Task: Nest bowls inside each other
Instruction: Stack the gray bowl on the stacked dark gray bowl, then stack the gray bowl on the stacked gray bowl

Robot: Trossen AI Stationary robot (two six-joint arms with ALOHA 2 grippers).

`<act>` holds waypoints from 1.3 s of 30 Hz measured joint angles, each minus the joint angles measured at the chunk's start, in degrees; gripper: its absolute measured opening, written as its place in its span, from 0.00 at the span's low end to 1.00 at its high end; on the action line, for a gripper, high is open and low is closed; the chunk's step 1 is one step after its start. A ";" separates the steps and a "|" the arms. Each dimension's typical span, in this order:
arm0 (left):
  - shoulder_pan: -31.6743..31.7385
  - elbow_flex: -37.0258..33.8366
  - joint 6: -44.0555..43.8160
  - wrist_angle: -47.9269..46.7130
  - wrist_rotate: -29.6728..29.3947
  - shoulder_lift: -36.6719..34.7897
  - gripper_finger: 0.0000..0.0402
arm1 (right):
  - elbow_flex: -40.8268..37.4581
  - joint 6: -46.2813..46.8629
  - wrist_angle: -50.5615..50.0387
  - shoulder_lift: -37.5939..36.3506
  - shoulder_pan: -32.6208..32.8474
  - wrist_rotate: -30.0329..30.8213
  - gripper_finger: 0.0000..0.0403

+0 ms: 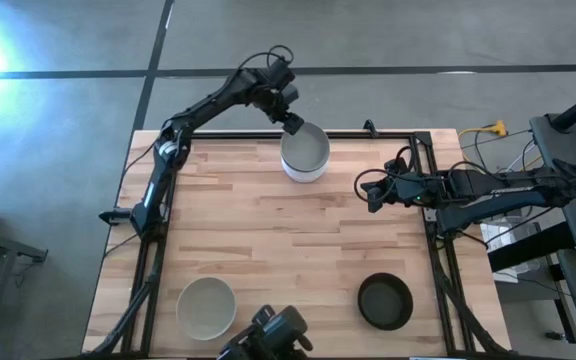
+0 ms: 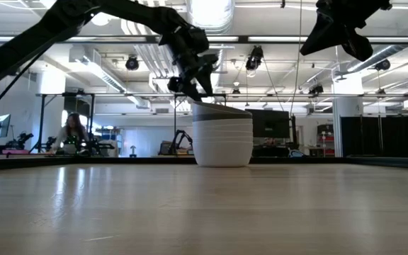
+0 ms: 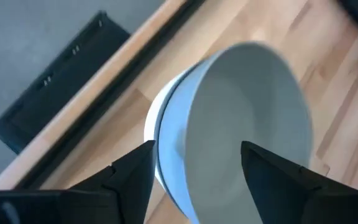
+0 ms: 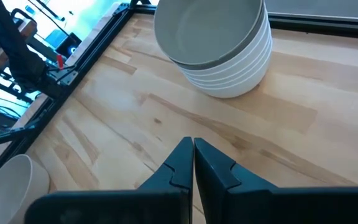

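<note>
Bowls sit nested in a white stack [image 1: 304, 152] near the table's far edge, about midway across in the high view, with a grey top bowl [image 4: 207, 28] resting tilted in the stack rather than level, its rim higher on one side (the low view shows the slant plainly). The right wrist view shows several white rims banded below that grey bowl. The left gripper [image 1: 293, 123] hangs just over the stack's far rim, its two dark fingers [image 3: 132, 177] spread wide apart and straddling the top bowl's edge; the left wrist view shows the fingers clear of the bowl, gripping nothing.

Two more bowls lie well apart from the stack along the table's near edge: a pale grey bowl [image 1: 206, 306] toward the left and a black bowl [image 1: 385, 301] toward the right, both upright and alone. The pale one's rim also shows at the corner of the right wrist view.

The right gripper [image 1: 373, 190] waits over the table's right side, between the stack and the black bowl, its fingers pressed together and empty. The wooden table [image 1: 268, 240] is framed by a dark metal rail. Beyond it, in the low view, a person [image 2: 69, 133] sits at a desk far off in the room.
</note>
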 joint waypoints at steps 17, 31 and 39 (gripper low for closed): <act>1.18 -2.91 3.13 4.66 4.75 -0.97 0.04 | 0.00 1.53 1.56 0.00 0.04 -0.02 0.02; 1.30 -8.84 2.94 6.77 3.05 -0.73 0.00 | 0.00 1.54 1.65 0.00 0.04 -0.08 0.02; 1.48 -7.87 1.53 8.02 3.09 -4.29 0.00 | 0.00 1.53 1.65 0.00 0.04 -0.09 0.02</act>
